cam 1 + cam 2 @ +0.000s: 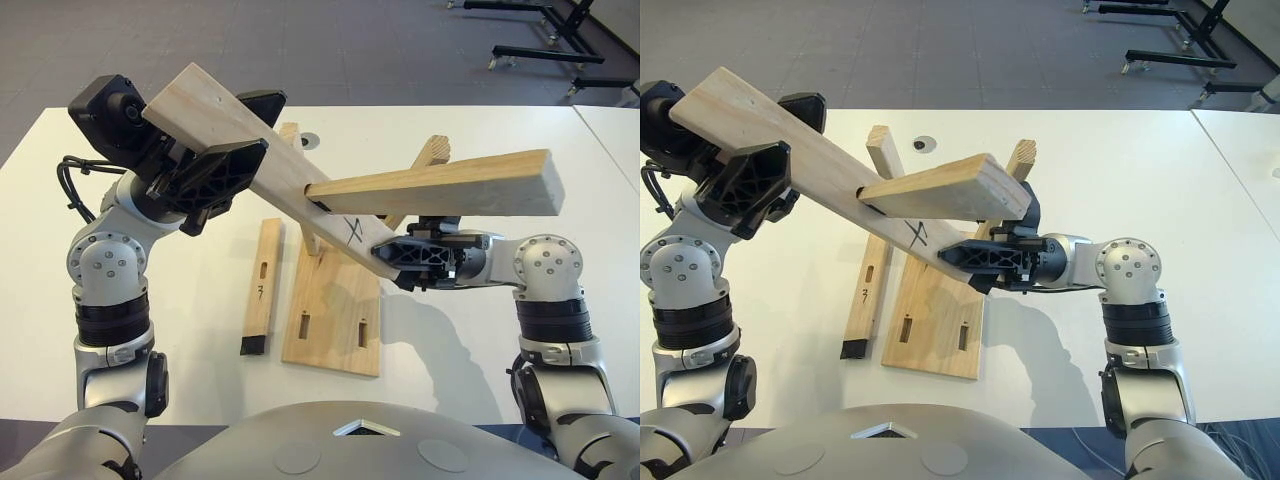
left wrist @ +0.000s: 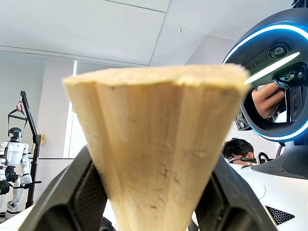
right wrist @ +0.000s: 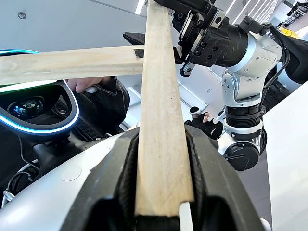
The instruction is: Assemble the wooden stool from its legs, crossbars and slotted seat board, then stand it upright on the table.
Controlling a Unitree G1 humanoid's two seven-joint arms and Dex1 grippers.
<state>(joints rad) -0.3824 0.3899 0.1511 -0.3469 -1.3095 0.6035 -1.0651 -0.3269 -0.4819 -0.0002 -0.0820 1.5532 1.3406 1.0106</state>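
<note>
A long wooden leg (image 1: 270, 165) slants in the air over the table, high at the left and low at the right. My left gripper (image 1: 235, 140) is shut on its upper end, and my right gripper (image 1: 400, 252) is shut on its lower end. A crossbar (image 1: 440, 185) sits in the leg's slot and juts out to the right. In the left wrist view the leg (image 2: 159, 144) fills the space between the black fingers (image 2: 77, 192). In the right wrist view the leg (image 3: 161, 120) runs up to the crossbar (image 3: 72, 62). The slotted seat board (image 1: 335, 310) lies flat below.
Another slotted leg (image 1: 263, 285) lies on the white table (image 1: 500, 330) left of the seat board. Two more wooden pieces (image 1: 432, 152) (image 1: 290, 132) poke out behind the held leg. A round table port (image 1: 308, 141) is near them. Dark stands (image 1: 545, 50) are on the floor far right.
</note>
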